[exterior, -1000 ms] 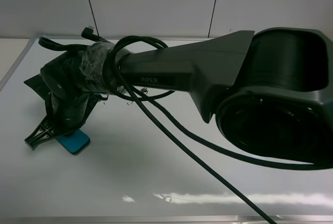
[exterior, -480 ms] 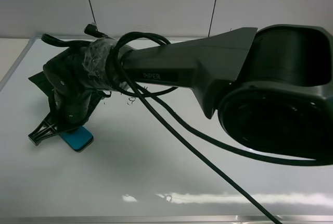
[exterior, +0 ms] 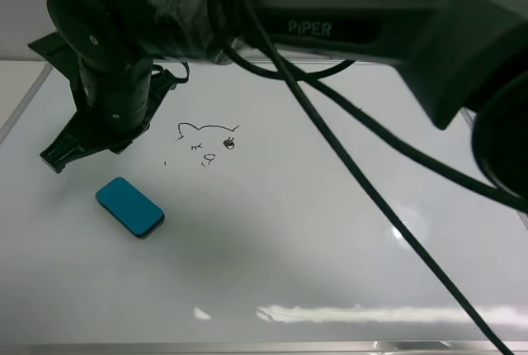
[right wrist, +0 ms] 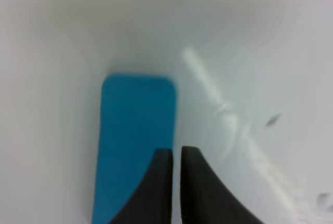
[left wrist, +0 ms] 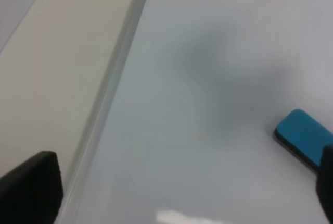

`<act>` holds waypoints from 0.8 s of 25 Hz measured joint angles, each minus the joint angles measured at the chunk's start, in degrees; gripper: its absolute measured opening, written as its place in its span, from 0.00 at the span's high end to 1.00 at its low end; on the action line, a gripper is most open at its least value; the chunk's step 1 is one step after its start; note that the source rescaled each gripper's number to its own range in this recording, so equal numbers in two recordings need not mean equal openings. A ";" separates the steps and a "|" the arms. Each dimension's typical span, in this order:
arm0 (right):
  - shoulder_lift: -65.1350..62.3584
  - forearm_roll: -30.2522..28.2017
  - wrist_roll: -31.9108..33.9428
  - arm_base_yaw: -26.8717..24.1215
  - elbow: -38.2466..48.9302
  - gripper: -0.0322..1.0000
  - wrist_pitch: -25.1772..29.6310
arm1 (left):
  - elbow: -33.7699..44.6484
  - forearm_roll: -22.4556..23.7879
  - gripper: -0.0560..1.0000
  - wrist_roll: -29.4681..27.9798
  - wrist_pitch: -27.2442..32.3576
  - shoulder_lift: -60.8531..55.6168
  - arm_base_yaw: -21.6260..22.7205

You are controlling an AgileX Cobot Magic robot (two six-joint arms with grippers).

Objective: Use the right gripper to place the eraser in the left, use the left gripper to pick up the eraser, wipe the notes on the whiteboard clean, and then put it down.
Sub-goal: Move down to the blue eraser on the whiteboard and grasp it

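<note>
My right gripper [right wrist: 176, 155] has its fingers pinched together on nothing and hangs just above the eraser [exterior: 129, 207]. That's lying flat on the whiteboard [exterior: 313, 248], near the notes [exterior: 208, 142]. My left gripper [left wrist: 179, 198] is spread wide, eraser off to one side.

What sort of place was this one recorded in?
Probably a robot test bench in a lab or workshop rather than a classroom. A whiteboard lies flat as the work surface, with an eraser and a small doodle on it, and a black robot arm reaches over it.
</note>
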 joint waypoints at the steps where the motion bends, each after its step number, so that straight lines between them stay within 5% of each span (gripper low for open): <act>1: -0.87 -0.81 0.63 0.00 0.00 0.92 0.15 | 0.00 0.00 0.02 0.00 0.00 0.00 0.00; 3: -2.59 -1.74 1.01 -0.23 0.00 0.80 0.75 | 0.00 0.00 0.02 0.00 0.00 0.00 0.00; 10: -8.07 -1.99 1.78 -5.34 0.00 0.11 4.59 | 0.00 0.05 0.02 0.00 0.00 0.00 0.00; 13: -10.29 2.04 -3.58 -8.33 0.00 0.02 7.14 | 0.00 0.05 0.02 0.00 0.00 0.00 0.00; 20: -17.34 10.34 -15.00 -15.51 0.00 0.00 14.19 | 0.00 0.05 0.02 0.00 0.00 0.00 0.00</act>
